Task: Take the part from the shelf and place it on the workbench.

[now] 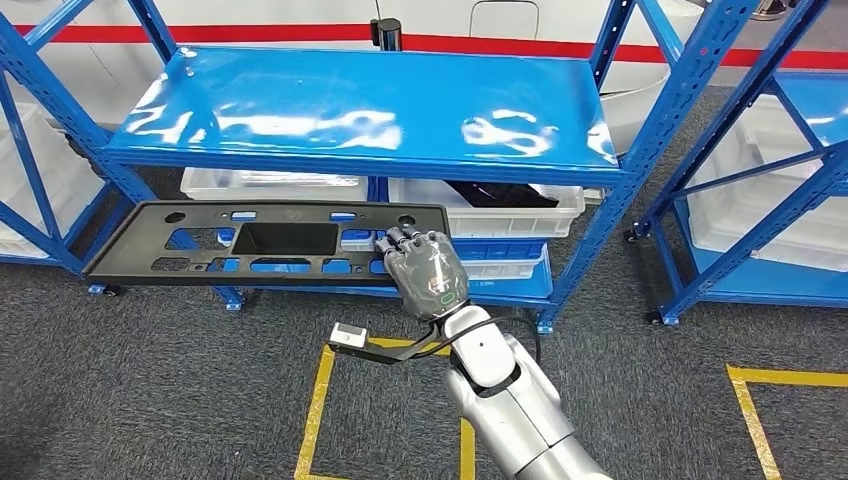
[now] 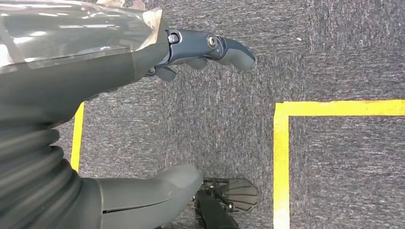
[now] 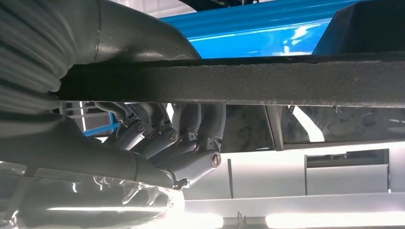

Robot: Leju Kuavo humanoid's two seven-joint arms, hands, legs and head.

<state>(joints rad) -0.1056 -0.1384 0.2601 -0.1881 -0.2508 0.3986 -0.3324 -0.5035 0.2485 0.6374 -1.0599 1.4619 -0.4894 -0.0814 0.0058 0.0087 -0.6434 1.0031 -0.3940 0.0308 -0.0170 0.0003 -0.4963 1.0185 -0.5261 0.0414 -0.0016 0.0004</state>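
Fingers (image 1: 405, 240) grip black part (image 1: 200, 240)

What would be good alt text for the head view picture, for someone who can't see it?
The robot's right hand holds one end of a long flat black plastic panel with cut-outs, level in front of a blue metal shelf. White bins sit on a lower level, above grey carpet with yellow floor tape.

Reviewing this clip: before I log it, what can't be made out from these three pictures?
- Head view: the right hand covers its own grip on the long flat black plastic panel with cut-outs, so the contact beneath is hidden.
- Head view: some of what the white plastic bins hold is hidden by the glossy blue metal shelf above them.
- Right wrist view: the panel's edge crosses the picture and cuts off the fingers.
- The workbench: cannot tell where it stands.
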